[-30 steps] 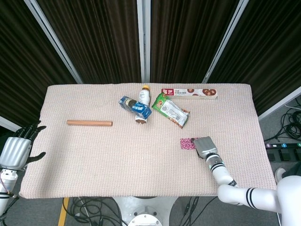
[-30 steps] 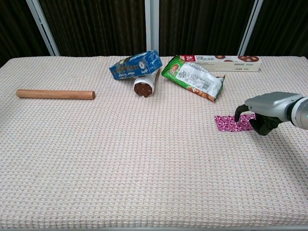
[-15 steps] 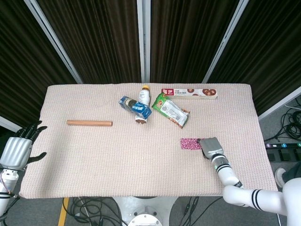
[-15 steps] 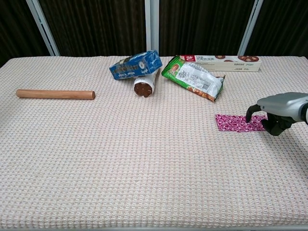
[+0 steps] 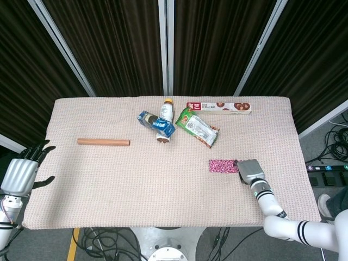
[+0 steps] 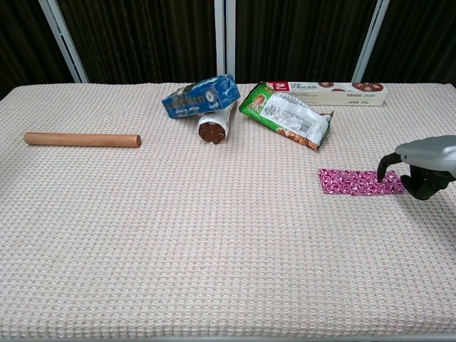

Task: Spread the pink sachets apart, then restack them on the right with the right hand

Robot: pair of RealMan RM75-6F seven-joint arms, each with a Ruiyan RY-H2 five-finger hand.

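Note:
The pink sachets [image 6: 360,182] lie flat on the cloth as a long strip at the right, overlapping one another; they also show as pink sachets [image 5: 223,166] in the head view. My right hand [image 6: 425,167] is at the strip's right end, palm down. One curved finger [image 6: 382,169] presses on the rightmost sachet, and the thumb stays apart from it. In the head view the right hand [image 5: 250,171] covers that end. My left hand [image 5: 22,173] hangs off the table's left edge with its fingers spread, holding nothing.
At the back stand a blue packet [image 6: 200,95] on a lying bottle [image 6: 214,125], a green snack bag [image 6: 286,115] and a long biscuit box [image 6: 335,92]. A wooden rod [image 6: 82,140] lies at the left. The table's right edge is close to my right hand.
My right hand has slid to the right, dragging the top sachet with it. The pink patch has stretched from a short stack into a longer strip. The left hand has not moved.

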